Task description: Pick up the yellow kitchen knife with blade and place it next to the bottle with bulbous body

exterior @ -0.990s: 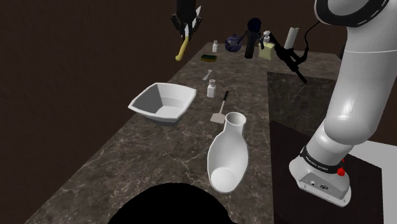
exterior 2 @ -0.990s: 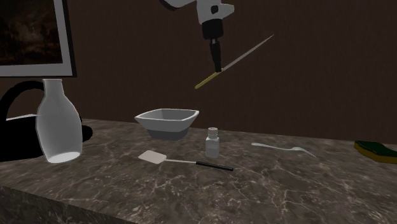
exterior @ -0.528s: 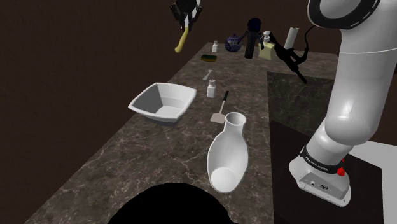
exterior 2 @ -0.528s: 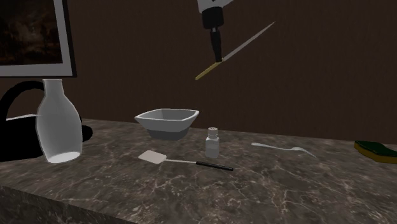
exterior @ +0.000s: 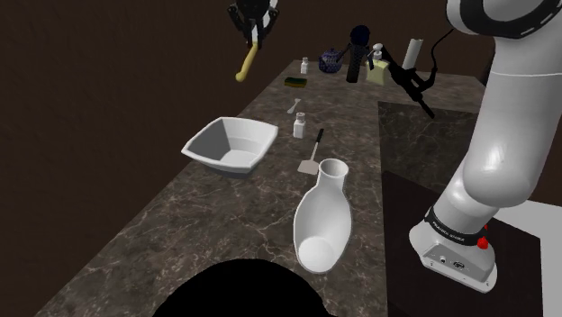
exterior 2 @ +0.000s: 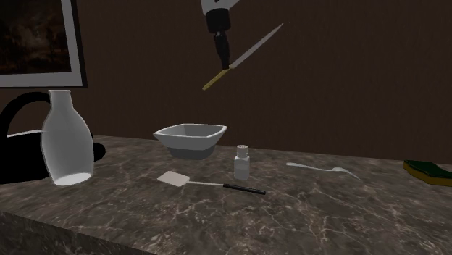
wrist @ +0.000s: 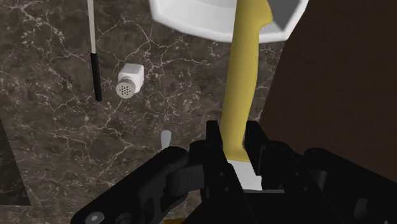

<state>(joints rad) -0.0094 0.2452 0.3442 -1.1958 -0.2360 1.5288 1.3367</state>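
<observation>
The gripper (exterior 2: 224, 59) is clamped on the knife (exterior 2: 243, 56). Its two black fingers (wrist: 215, 137) press on both sides of the knife where the yellow handle meets the pale blade. The gripper points downward and holds the knife high in the air above the dark marble counter (exterior 2: 326, 210). The knife touches nothing else.

Knife long axis: slanted.
- In the second exterior view, the handle end is the low end, toward that view's left. The blade tip is the high end, toward that view's right.
- In the shoulder view, the handle hangs down from the fingers and toward that view's left.
- In the wrist view, the handle runs straight away from the fingers, and its far end overlaps the rim of the bowl (exterior: 231, 144).

Containers:
- The bowl is white and square-rimmed and stands upright on the counter below the knife. Its inside shows plain white walls and floor.
- The bottle (exterior: 322, 216) is white with a bulbous body. It stands upright, well apart from the knife and nearer the stand. Its mouth is open, and its contents cannot be told.

Other items on the counter:
- A spatula (exterior: 312, 153) lies flat between bowl and bottle, its white blade near the bottle's neck.
- A small white shaker (exterior: 299, 124) stands upright just beside the spatula's dark handle.
- A white spoon (exterior 2: 322, 169) and a green-and-yellow sponge (exterior 2: 431, 169) lie farther along.
</observation>
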